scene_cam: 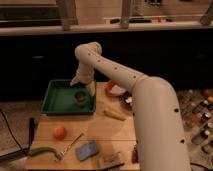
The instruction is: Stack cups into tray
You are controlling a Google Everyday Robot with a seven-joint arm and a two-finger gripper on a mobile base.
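Dim warm indoor light, dark background; white arm [125, 80] brightest; gripper [82, 90] over tray [57, 98], perhaps shadowing cup [81, 97].

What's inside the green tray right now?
The tray holds an olive-tan cup near its right side, with the gripper directly above it. Whether another cup is nested inside it cannot be seen. The remaining tray floor looks bare.

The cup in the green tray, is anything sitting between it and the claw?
Nothing visible does. The claw hangs just above the cup, which already sits inside the tray near its right edge. The orange and sponge lie well away.
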